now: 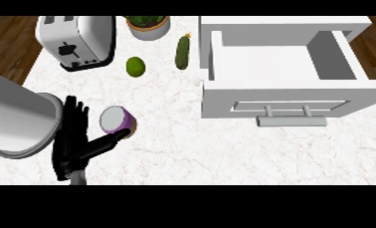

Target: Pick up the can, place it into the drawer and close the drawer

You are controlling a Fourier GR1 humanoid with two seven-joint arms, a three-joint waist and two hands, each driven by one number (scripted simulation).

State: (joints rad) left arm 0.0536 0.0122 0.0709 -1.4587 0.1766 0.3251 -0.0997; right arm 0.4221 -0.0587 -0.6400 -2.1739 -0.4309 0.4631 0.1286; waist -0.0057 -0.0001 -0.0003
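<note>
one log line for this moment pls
left hand: open, beside can | can: on counter, not gripped | drawer: open, no can inside | right hand: not in view

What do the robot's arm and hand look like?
Only one arm shows, at the view's left. The left hand is all black, with long thin fingers and a thumb. Only a short grey piece of the wrist shows behind it. No cables or markings show on either. The right hand is not in view.
</note>
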